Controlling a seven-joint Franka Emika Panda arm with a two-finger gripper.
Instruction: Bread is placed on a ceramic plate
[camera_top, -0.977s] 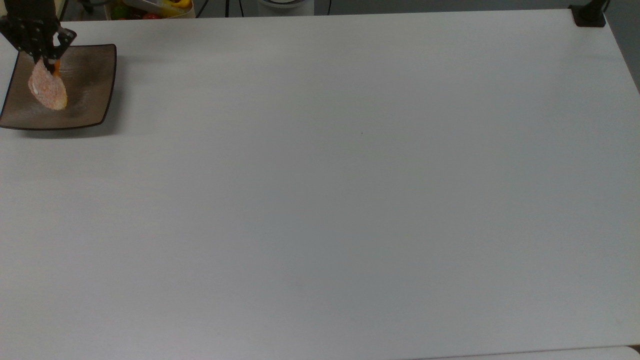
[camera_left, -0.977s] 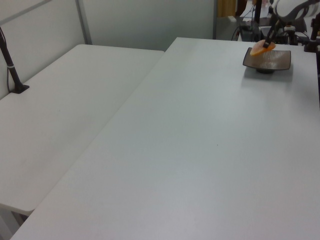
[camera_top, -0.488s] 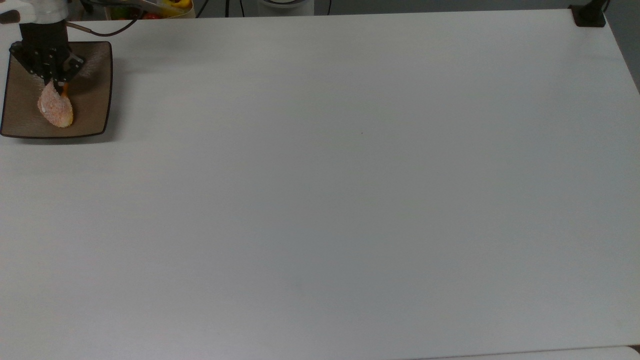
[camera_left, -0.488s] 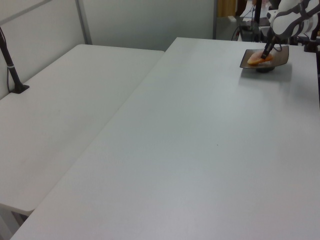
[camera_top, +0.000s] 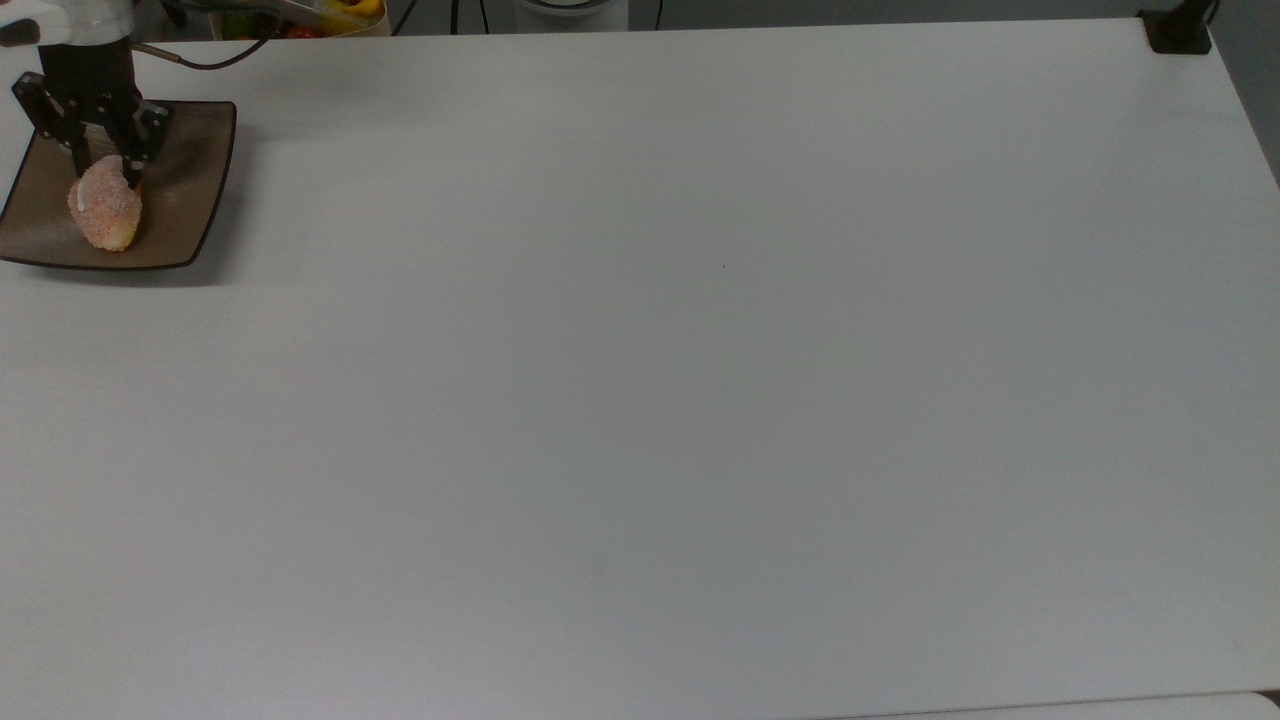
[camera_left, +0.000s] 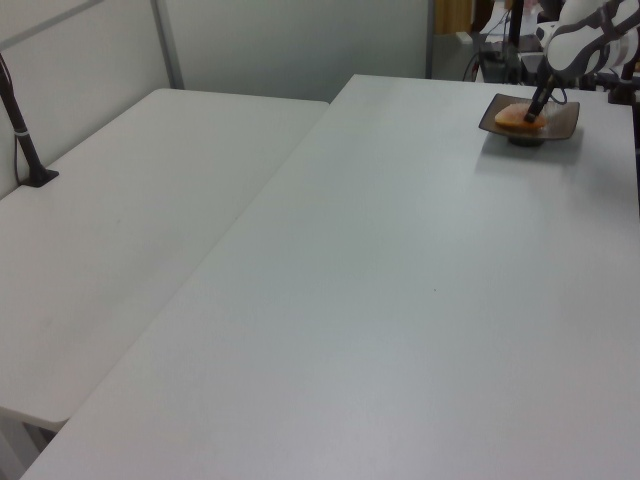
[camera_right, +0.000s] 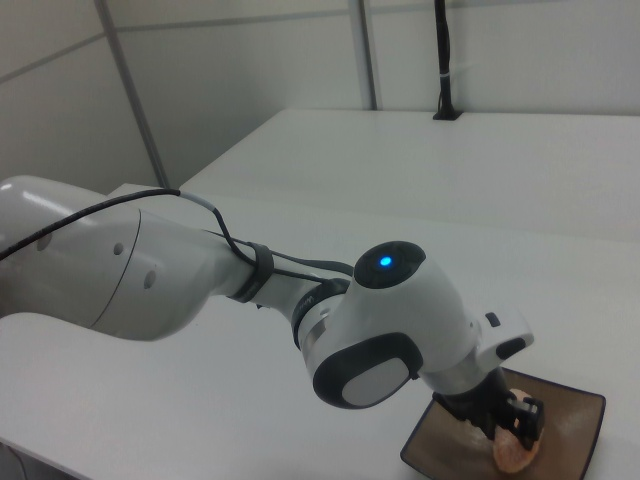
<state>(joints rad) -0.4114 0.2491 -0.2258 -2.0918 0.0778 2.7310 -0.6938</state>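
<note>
table: white tabletop (camera_top: 700, 400), wide bare run in the top view; plate sits near the top view's top-left corner. In the left view the same table (camera_left: 420, 300) runs away from the camera, plate at its far end.
second table: another white table (camera_left: 130, 210) at the left view's left, butted against the main one, a dark clamp post (camera_left: 25, 140) on its far-left edge.
ceramic plate: square brown plate (camera_top: 190, 190) with dark rim, flat on the table; left view (camera_left: 565, 118) shows a dark foot under it; right view (camera_right: 575, 420) has it low at the right edge.
bread: oval orange-pink bun, pale speckled crust (camera_top: 104, 208), lying on the plate, toward the top view's left half of the dish, thin white streak on its upper left. In the left view (camera_left: 512, 118) it rests in the dish; in the right view (camera_right: 512, 455) partly hidden under the wrist.
gripper: black two-finger gripper (camera_top: 104, 168) pointing down over the bun's far end, fingers spread either side of it, not pinching; released. Tips close to or touching the crust, can't tell which. Left view (camera_left: 534, 113) shows it as a dark stub at the bun.
arm: white Panda links (camera_right: 390, 330) with a blue light, black cable (camera_right: 200, 210) along it, fills the right view's foreground.
far edge: black mount (camera_top: 1178, 28) at the top view's top-right corner; colourful items (camera_top: 300, 18) beyond the top view's top-left edge, too small to identify.
</note>
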